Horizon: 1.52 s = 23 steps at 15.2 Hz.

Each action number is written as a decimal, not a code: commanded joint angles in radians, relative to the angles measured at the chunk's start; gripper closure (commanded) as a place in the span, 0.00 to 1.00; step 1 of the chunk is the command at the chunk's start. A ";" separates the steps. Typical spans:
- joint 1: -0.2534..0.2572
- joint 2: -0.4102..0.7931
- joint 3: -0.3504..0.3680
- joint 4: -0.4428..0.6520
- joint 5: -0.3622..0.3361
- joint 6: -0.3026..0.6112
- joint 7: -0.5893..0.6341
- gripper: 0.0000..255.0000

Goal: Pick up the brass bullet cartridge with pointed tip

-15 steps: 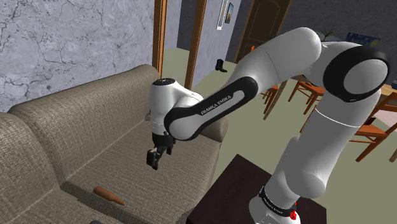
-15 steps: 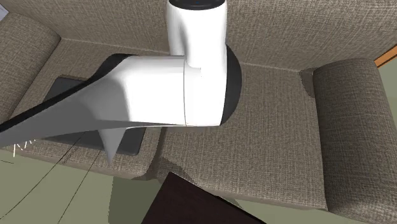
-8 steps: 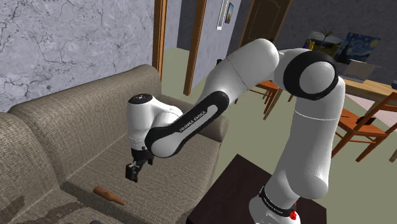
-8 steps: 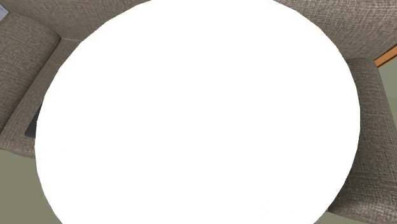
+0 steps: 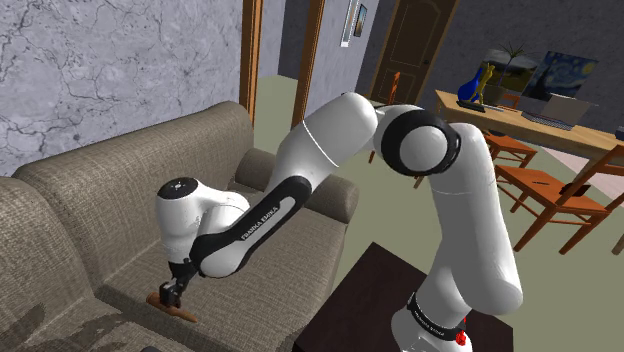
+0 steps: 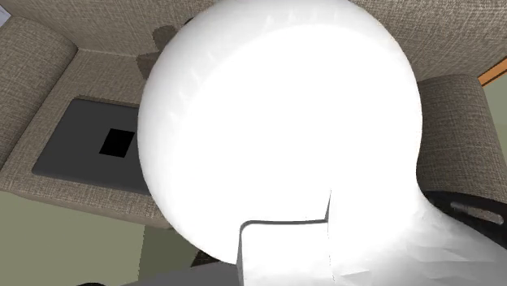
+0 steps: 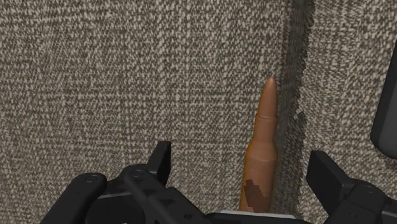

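Brass-brown cartridge (image 7: 264, 146) lies along the sofa (image 7: 127, 76) seam, toward seven o'clock in the shoulder view, so we set the gripper (image 7: 242, 164) wide, fingers (image 7: 163, 160) straddling it, not yet touching.

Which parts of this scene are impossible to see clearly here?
- Wrist view: the cartridge base, cut off behind the claw body.
- Shoulder view: whether the claw touches the cartridge, too small.
- Second exterior view: the couch seat's middle, behind the white arm.
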 commanded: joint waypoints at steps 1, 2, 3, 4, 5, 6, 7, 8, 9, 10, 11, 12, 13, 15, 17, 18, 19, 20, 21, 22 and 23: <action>0.036 0.074 -0.015 0.079 -0.027 0.002 0.015 0.00; 0.052 0.112 -0.021 0.123 -0.037 0.000 0.018 0.00; 0.067 0.148 -0.028 0.166 -0.045 -0.004 0.020 0.00; 0.070 0.158 -0.031 0.169 -0.048 0.004 0.022 0.00; 0.072 0.168 -0.034 0.172 -0.051 0.011 0.024 0.00; 0.074 0.179 -0.037 0.176 -0.054 0.018 0.026 0.00; 0.077 0.189 -0.040 0.179 -0.057 0.025 0.028 0.00; 0.079 0.200 -0.044 0.183 -0.060 0.032 0.030 0.00; 0.081 0.211 -0.047 0.187 -0.063 0.039 0.032 0.00; 0.084 0.222 -0.050 0.191 -0.066 0.046 0.034 0.00; 0.085 0.228 -0.052 0.194 -0.067 0.050 0.035 0.00; 0.085 0.228 -0.052 0.194 -0.067 0.050 0.035 0.00; 0.085 0.228 -0.052 0.194 -0.067 0.050 0.035 0.00; 0.085 0.229 -0.052 0.195 -0.067 0.050 0.036 1.00; 0.085 0.228 -0.052 0.193 -0.067 0.050 0.036 1.00; 0.085 0.228 -0.052 0.193 -0.067 0.051 0.036 1.00; 0.086 0.229 -0.052 0.194 -0.067 0.051 0.036 1.00; 0.086 0.229 -0.052 0.193 -0.067 0.051 0.036 1.00; 0.085 0.228 -0.052 0.192 -0.068 0.051 0.036 1.00; 0.085 0.228 -0.052 0.191 -0.068 0.052 0.037 1.00; 0.085 0.228 -0.052 0.194 -0.067 0.050 0.035 1.00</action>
